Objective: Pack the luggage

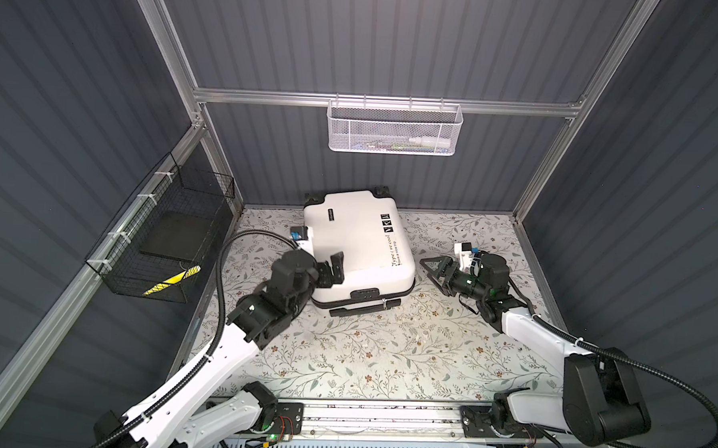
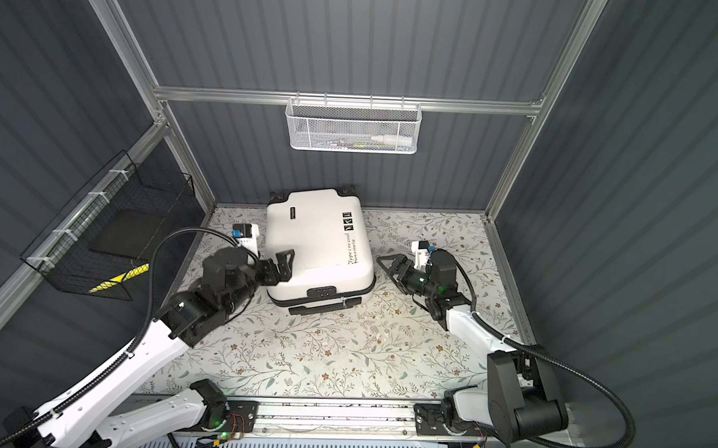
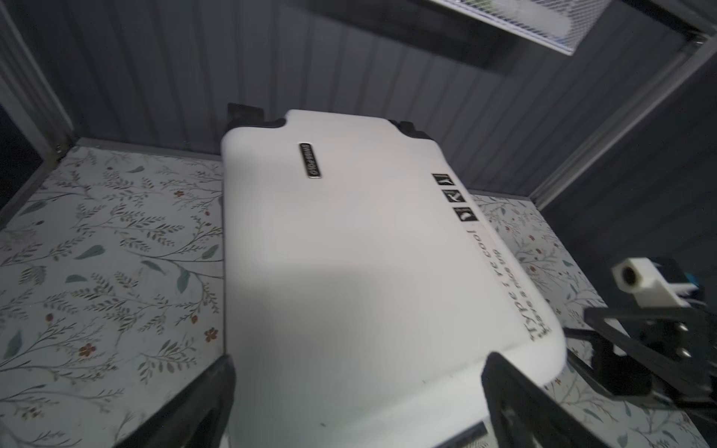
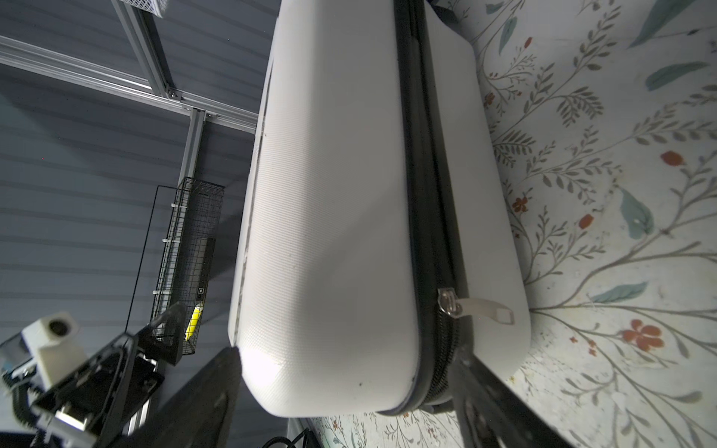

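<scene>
Here the luggage [image 1: 358, 246] lies flat and shut on the floral worktop [image 1: 384, 359]. It sits in the middle of both top views, with its far end against the back wall. It is a small white hard case with rounded corners. Black wheels poke out at its upper end, and a black handle [image 1: 364, 306] runs along its lower edge. Black lettering and three small square black icons run down the right side of the lid, and a small dark badge sits near its upper left. In the right wrist view a black zip band follows the seam, with a silver puller [image 4: 450, 304] on it. The left fingers [image 1: 338, 260] stand wide apart over the case's lower left corner; I cannot tell whether they touch the lid. The right fingers [image 1: 441, 260] are also spread. They sit just beside the case's lower right side, with a thin gap showing between them and the shell.
</scene>
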`<state>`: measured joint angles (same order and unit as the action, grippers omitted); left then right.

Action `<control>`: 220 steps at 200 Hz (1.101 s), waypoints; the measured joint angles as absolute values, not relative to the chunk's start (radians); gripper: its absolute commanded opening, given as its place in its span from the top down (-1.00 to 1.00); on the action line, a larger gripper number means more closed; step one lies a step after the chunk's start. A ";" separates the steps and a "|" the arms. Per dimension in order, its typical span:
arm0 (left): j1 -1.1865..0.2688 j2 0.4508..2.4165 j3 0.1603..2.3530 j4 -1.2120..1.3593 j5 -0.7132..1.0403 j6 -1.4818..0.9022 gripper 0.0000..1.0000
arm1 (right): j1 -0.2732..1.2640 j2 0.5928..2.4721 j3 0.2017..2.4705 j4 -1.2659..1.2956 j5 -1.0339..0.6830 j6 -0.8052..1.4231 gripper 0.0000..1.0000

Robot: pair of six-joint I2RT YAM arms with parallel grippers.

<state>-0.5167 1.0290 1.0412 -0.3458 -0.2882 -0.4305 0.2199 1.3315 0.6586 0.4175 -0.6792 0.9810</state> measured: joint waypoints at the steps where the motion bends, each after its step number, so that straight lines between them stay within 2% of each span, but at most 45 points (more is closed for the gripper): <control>1: -0.505 1.036 1.048 -0.349 -0.280 -0.431 -0.99 | 0.220 1.332 0.659 0.417 -0.680 0.980 -0.72; 38: -0.281 1.248 1.196 -0.388 -0.084 -0.430 -0.99 | 0.216 1.364 0.696 0.410 -0.697 0.967 -0.74; 82: -0.138 1.465 1.288 -0.366 0.104 -0.431 -0.99 | 0.216 1.387 0.737 0.395 -0.719 0.965 -0.74; 178: -0.117 1.688 1.362 -0.225 0.330 -0.466 -0.99 | 0.216 1.430 0.766 0.410 -0.746 0.987 -0.74; 220: -0.124 1.752 1.413 -0.178 0.333 -0.484 -0.99 | 0.216 1.430 0.765 0.444 -0.759 1.004 -0.75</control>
